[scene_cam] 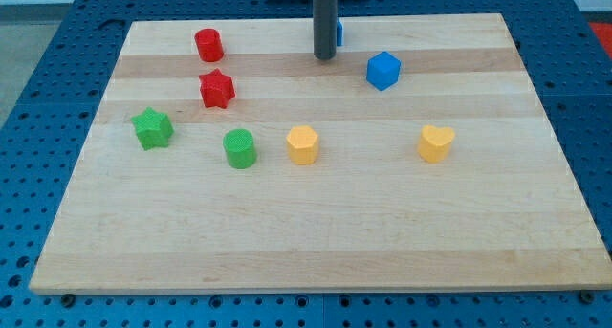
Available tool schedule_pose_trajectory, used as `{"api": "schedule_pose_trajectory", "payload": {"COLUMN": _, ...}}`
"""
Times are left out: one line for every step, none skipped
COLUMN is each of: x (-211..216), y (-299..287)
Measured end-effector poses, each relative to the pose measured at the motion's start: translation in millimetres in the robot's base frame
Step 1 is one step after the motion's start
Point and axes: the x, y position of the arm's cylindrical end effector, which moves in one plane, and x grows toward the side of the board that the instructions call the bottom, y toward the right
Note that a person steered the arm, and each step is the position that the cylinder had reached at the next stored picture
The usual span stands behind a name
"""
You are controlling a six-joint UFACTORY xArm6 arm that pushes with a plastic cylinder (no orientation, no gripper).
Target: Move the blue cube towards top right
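Observation:
The blue cube [382, 70] sits on the wooden board [316, 223] in the upper right part of the view. My tip [324, 56] is to the cube's left and slightly above it in the view, apart from it. A second blue block [338, 32] is mostly hidden behind the rod, just above the tip; its shape cannot be made out.
A red cylinder [208, 45] and a red star [217, 88] are at the upper left. A green star [152, 128] and a green cylinder [240, 148] are at the left. A yellow hexagonal block [302, 145] is at centre, a yellow heart [436, 143] at the right.

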Motion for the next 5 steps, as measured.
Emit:
{"api": "schedule_pose_trajectory", "payload": {"x": 11, "y": 0}}
{"api": "schedule_pose_trajectory", "payload": {"x": 17, "y": 0}}
{"api": "schedule_pose_trajectory", "payload": {"x": 17, "y": 0}}
{"api": "schedule_pose_trajectory", "payload": {"x": 21, "y": 0}}
{"api": "schedule_pose_trajectory", "payload": {"x": 33, "y": 0}}
